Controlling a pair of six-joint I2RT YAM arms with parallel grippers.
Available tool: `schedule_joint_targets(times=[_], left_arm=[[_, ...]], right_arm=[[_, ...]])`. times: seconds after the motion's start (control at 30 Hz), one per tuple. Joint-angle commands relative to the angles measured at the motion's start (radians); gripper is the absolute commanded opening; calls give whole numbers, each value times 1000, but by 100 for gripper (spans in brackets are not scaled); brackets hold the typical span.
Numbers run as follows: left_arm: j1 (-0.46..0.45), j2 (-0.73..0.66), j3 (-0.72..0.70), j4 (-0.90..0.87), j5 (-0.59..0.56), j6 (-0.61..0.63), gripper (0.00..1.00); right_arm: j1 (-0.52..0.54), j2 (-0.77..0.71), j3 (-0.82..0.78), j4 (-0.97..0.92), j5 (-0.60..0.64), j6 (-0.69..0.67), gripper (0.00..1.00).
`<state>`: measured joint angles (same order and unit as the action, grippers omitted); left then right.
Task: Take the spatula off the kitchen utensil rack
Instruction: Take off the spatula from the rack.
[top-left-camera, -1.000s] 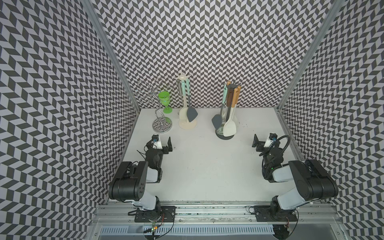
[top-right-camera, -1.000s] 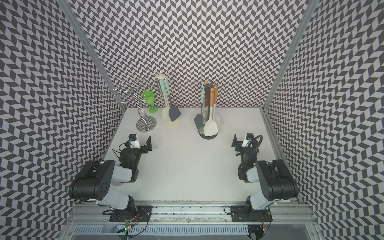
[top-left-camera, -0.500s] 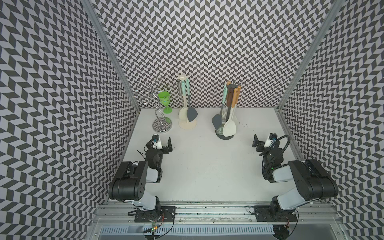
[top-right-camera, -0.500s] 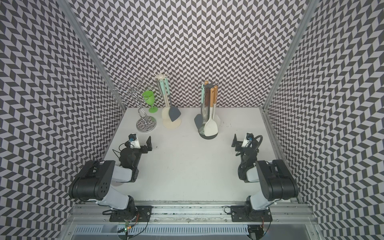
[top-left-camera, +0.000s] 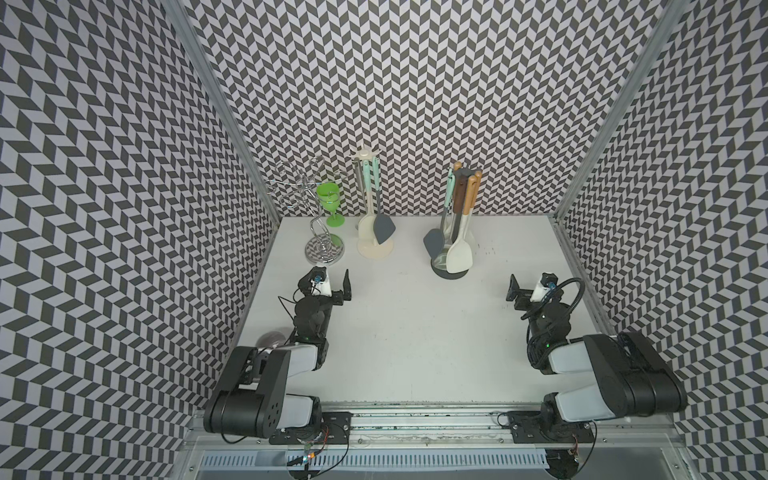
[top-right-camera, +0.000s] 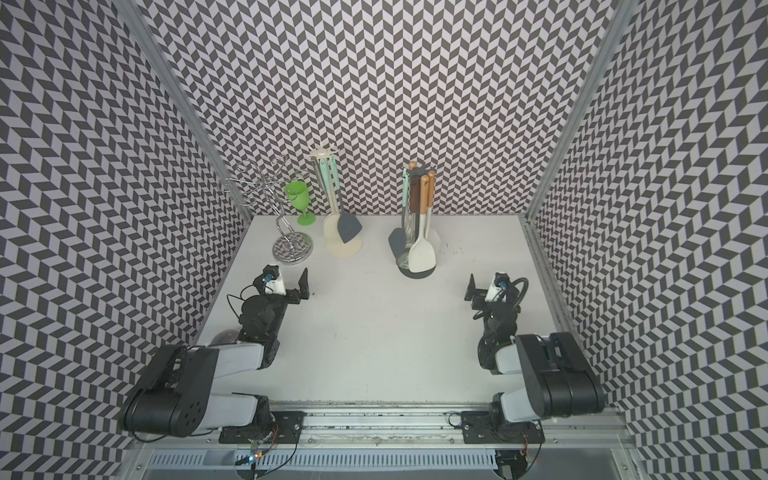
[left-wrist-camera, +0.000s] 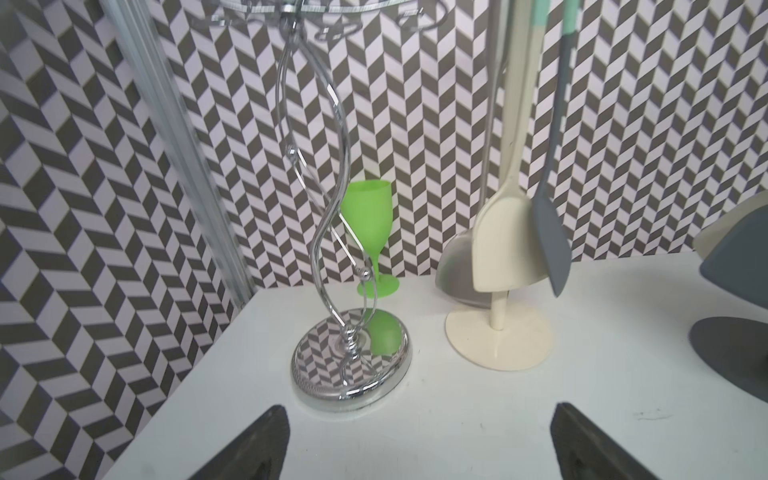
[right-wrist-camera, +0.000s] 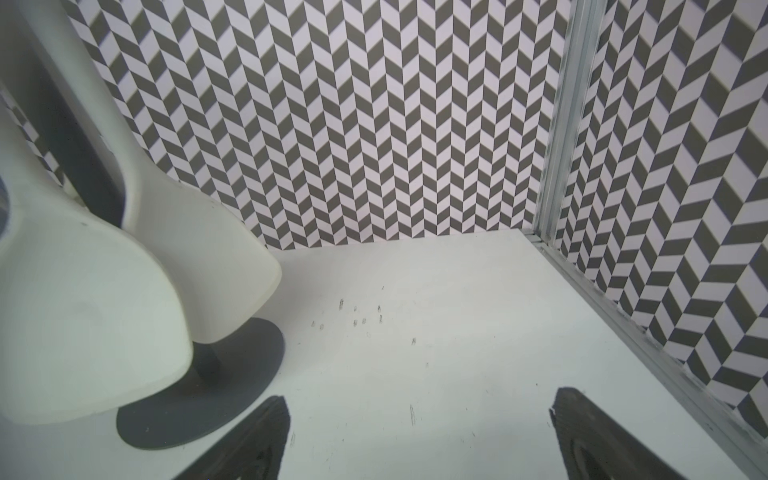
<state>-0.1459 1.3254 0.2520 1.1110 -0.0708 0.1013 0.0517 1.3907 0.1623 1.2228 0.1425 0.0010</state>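
Far row on table (top-left-camera: 415, 345), left to right: glass stand (top-left-camera: 325, 249), left utensil rack (top-left-camera: 375, 250), right utensil rack (top-left-camera: 452, 275). Goblet (top-left-camera: 331, 199) sits behind the stand, by the far wall. Utensils hang on both racks. Left gripper (top-left-camera: 327, 277) is just near-side of the stand, not touching. Right gripper (top-left-camera: 533, 284) is near-right of the right rack, apart.

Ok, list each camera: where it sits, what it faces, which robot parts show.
Top views: high over the base rail, looking down at the table; left arm, right arm.
Left wrist: on left arm, faces chrome stand, green goblet, cream rack; open left gripper.
Right wrist: on right arm, faces back corner past dark rack; open right gripper.
Shared: cream rack, in top views and left wrist.
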Motion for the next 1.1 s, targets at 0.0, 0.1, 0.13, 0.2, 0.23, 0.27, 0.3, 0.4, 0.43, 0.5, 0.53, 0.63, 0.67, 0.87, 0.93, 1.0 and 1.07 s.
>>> schedule_joint_targets(times=[0.0,0.1,0.13,0.2,0.23,0.27,0.3,0.4,0.43,0.5,0.53,0.63,0.67,0.87,0.93,1.0,1.07], left_arm=[[-63,-84,11,-73,-99,75,100],[-123,-168,34,-135,-116,66,100],[-141,-193,46,-167,-115,56,100],[-185,-254,78,-245,-107,25,100],[-203,-281,89,-275,-101,7,100],[-223,-314,103,-314,-87,-20,100],[-245,-345,116,-352,-79,-52,100],[-300,-438,138,-449,-58,-166,100],[-313,-467,138,-472,-51,-206,100],[-337,-538,138,-536,-43,-312,100],[-342,-572,137,-564,-43,-359,100],[-345,-655,139,-657,-18,-476,100],[-345,-681,136,-683,-14,-523,100],[-344,-740,97,-686,123,-644,100],[-345,-731,92,-673,171,-638,100],[-344,-720,89,-661,212,-629,100],[-344,-698,95,-629,250,-626,100]], right_arm=[[5,-154,45,-137,-29,22,100],[5,-292,140,-389,-49,142,100],[5,-327,171,-472,-63,177,100],[5,-398,245,-657,-113,230,100],[5,-424,276,-731,-138,248,100],[5,-455,304,-804,-171,263,100],[5,-485,321,-857,-208,269,100],[5,-578,336,-973,-255,315,100],[4,-610,342,-1016,-266,321,100],[5,-685,348,-1109,-271,336,100],[5,-719,340,-1128,-287,334,100],[4,-808,339,-1205,-295,343,100],[3,-831,341,-1223,-302,353,100],[2,-922,315,-1250,-278,510,100],[4,-937,303,-1232,-272,542,100],[3,-931,296,-1199,-289,566,100],[4,-899,305,-1170,-307,567,100]])
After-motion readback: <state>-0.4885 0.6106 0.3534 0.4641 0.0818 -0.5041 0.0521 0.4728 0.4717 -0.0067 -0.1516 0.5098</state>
